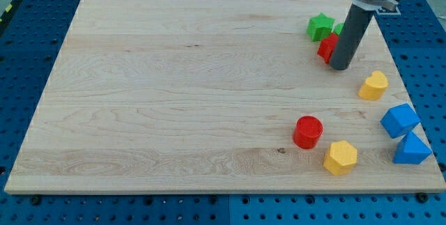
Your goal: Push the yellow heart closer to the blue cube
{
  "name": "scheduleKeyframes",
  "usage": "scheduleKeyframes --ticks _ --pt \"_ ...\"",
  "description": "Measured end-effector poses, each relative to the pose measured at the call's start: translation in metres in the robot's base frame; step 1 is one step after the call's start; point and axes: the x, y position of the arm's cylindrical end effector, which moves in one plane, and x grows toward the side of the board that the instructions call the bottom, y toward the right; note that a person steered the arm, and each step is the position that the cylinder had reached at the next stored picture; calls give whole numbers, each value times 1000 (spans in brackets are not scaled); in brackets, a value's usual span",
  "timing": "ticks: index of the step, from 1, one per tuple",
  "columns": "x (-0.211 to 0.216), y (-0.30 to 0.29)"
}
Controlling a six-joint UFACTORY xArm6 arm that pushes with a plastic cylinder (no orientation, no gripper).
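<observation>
The yellow heart lies near the board's right edge. The blue cube sits just below it and a little to the right, with a small gap between them. My tip rests on the board up and to the left of the yellow heart, apart from it, right next to a red block.
A green star and a partly hidden green block lie behind the rod. A blue triangular block sits below the blue cube at the board's edge. A red cylinder and a yellow hexagon lie lower down. The wooden board is ringed by blue pegboard.
</observation>
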Motion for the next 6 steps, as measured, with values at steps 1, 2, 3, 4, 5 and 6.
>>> scheduleKeyframes --ticks 1,2,3,4,5,6 --pt "4 1" --pt "4 15" --pt "4 33" --pt "5 46" --pt "15 46" --pt "29 46"
